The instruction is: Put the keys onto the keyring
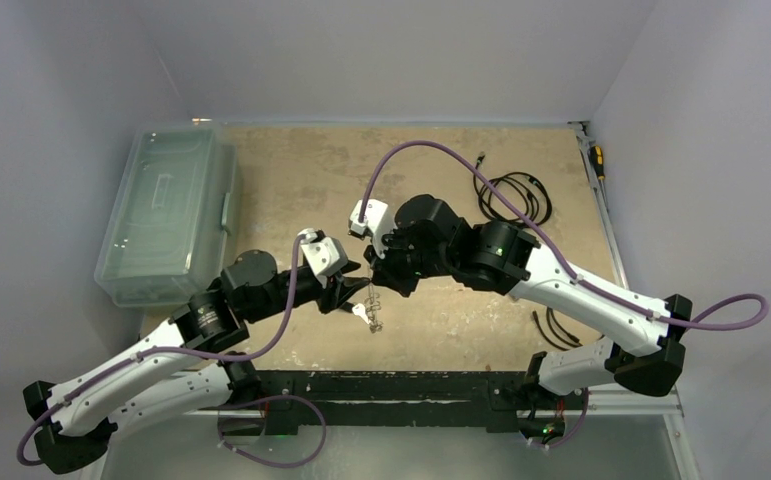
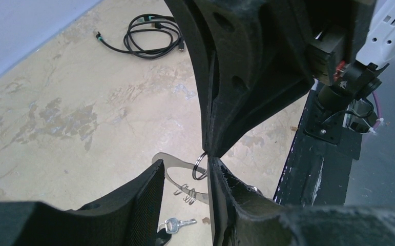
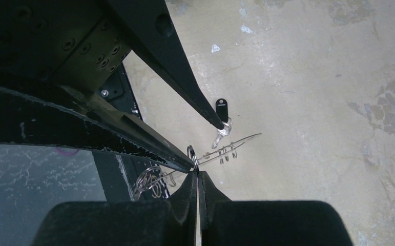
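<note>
The keyring (image 2: 177, 162) is a silvery crescent loop with small wire rings along its edge; from the right wrist it appears edge-on (image 3: 238, 143). My right gripper (image 3: 198, 175) is shut on a small round split ring (image 3: 191, 155) at the loop's edge. My left gripper (image 2: 186, 163) is open, its fingers straddling the loop. One left finger tip sits beside the split ring (image 2: 200, 166). Two keys lie on the table below, a silver one (image 2: 173, 224) and a black-headed one (image 3: 222, 107), by the other left finger tip. From above, both grippers (image 1: 349, 293) (image 1: 374, 283) meet over the keys (image 1: 361, 312).
A clear plastic bin (image 1: 166, 215) stands at the left of the table. A coiled black cable (image 1: 516, 195) lies at the back right, with a yellow-handled tool (image 1: 596, 160) by the right edge. The black front rail (image 1: 411, 385) runs in front of the grippers.
</note>
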Motion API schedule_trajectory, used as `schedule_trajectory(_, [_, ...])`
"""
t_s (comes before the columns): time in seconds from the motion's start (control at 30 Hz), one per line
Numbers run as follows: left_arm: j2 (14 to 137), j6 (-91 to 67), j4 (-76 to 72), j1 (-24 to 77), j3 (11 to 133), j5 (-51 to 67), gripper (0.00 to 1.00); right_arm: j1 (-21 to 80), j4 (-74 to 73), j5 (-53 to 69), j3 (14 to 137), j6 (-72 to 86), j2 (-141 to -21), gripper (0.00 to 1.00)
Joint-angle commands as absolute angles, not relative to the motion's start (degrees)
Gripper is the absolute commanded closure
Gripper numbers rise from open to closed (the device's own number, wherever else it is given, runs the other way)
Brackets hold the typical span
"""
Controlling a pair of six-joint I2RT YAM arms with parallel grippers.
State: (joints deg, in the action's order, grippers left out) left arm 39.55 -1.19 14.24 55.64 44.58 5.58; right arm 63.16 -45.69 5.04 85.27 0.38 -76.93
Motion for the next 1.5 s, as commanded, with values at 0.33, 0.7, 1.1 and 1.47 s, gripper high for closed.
schedule_trajectory(0.33, [40.77,-0.26,12.16,55.57,45.15,11.36,0.8,63.84,-43.57,6.51,87.63,-2.02,-74.97,1.0])
schedule_trajectory(0.7, [41.66,0.94,12.46,55.46,44.86,10.92,0.82,64.25,-43.62,6.93,87.79,-2.37,-74.41,1.0])
schedule_trajectory(1.1, [42.36,0.45,12.09,54.91,44.48,12.36,0.91,64.34,-43.25,6.62,87.91,-2.37,-73.22,1.0])
schedule_trajectory(1.47, [37.01,0.45,8.98,52.39,42.04,15.41,1.0,64.42,-35.86,7.46,82.82,-1.44,-69.96,1.0])
